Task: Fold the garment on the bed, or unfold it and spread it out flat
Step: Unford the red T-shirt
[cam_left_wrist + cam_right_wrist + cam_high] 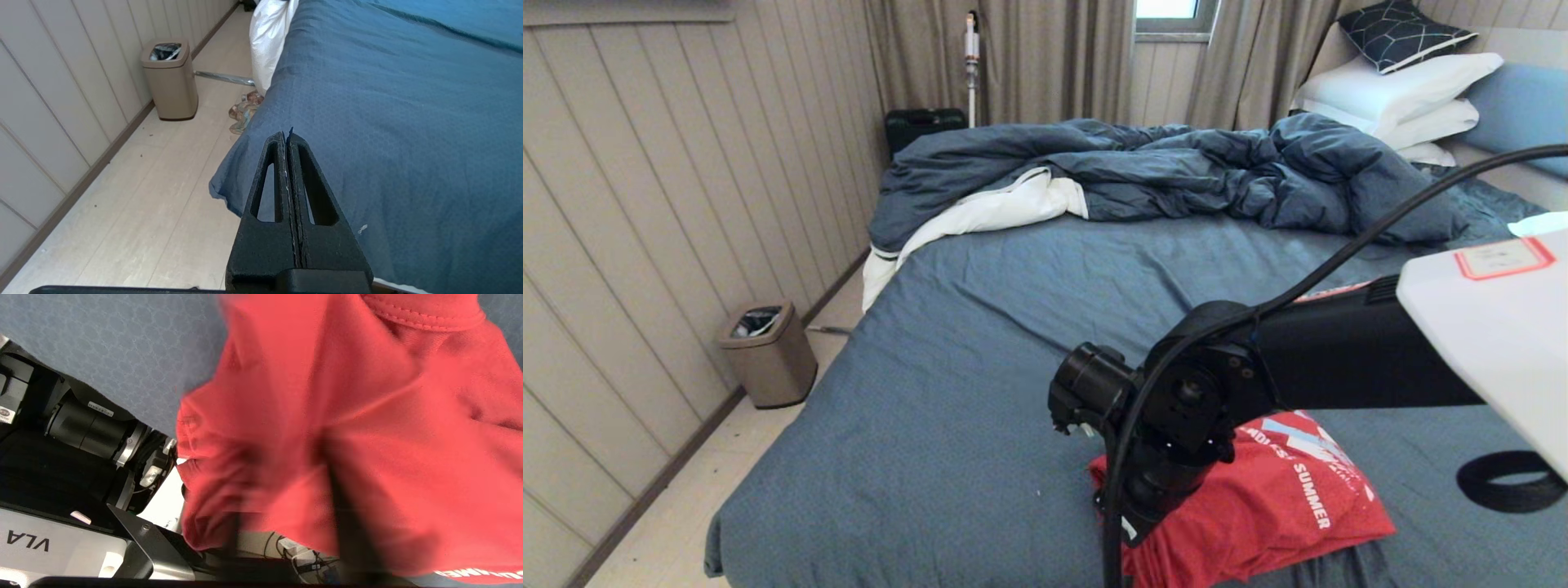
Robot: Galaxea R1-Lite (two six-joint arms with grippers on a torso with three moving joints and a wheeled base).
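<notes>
The red T-shirt (1282,498) lies bundled on the bed (980,343) at its near edge, under the right hand (286,522), whose blurred fingers straddle the cloth; whether they pinch it cannot be told. Gripping one layer near the hem and lifting slowly would likely open it cleanly. Only the left wrist view shows the left hand (287,136), pressed together and empty beside the bed's corner.

The right arm (1339,351) reaches in from the right across the bed (980,343), its wrist bent down over the near edge. The right gripper (286,522) is blurred, its state unclear. The left gripper (287,136) hangs beside the bed's left edge, fingers (278,183) pressed together.
</notes>
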